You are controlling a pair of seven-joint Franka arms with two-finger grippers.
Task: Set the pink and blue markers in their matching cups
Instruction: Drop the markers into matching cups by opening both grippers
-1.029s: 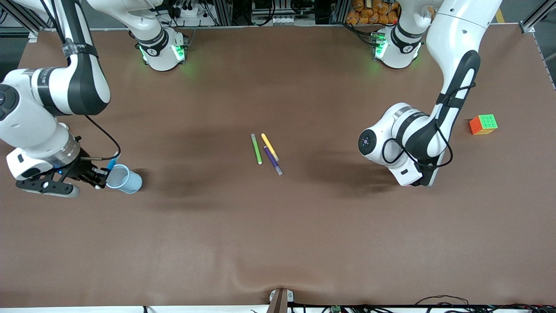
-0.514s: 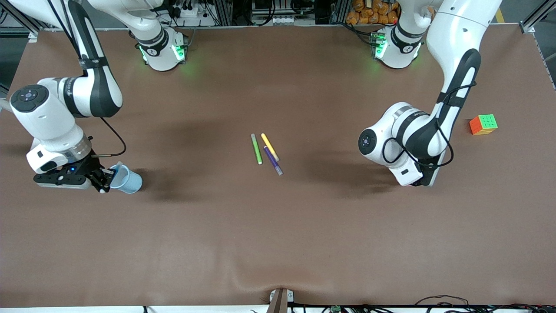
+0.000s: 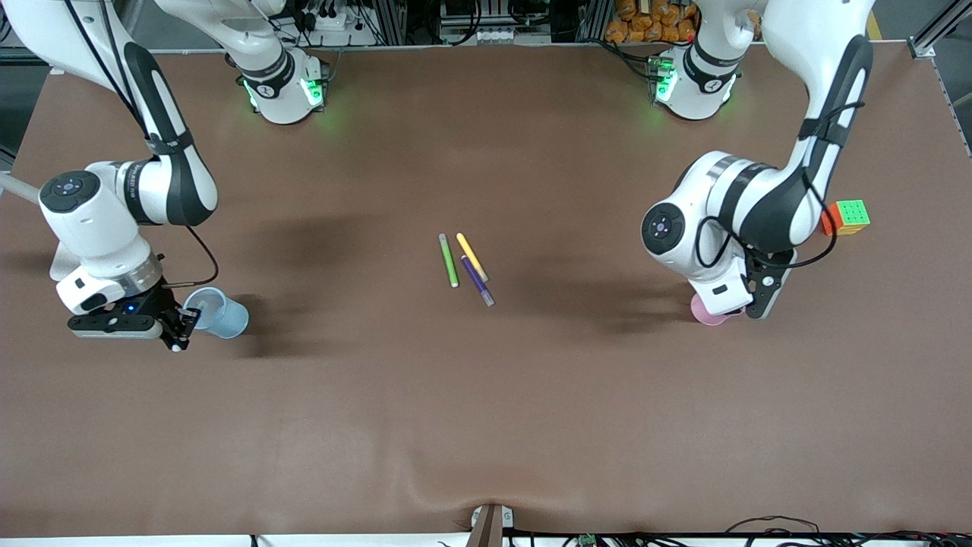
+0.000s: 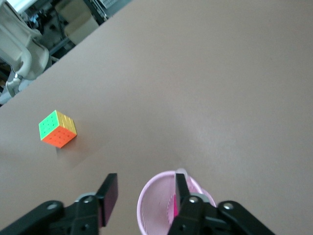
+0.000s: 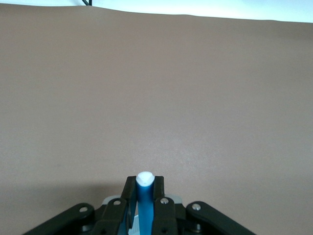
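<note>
Left hand [image 4: 142, 200] has just spread open and lifted, pink marker [image 4: 175, 208] now in the pink cup [image 4: 151, 203], while right hand [image 3: 184, 325] stays clamped on the blue marker [image 5: 145, 198] over the blue cup [image 3: 228, 317].

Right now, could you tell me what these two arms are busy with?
They are sorting markers into matching cups. The right pincer is shut on the blue marker and holds it at the rim of the blue cup, near the right arm's end of the table. The left pincer stands open over the pink cup, with the pink marker already inside. Green, yellow and purple pens lie untouched mid-table.
</note>
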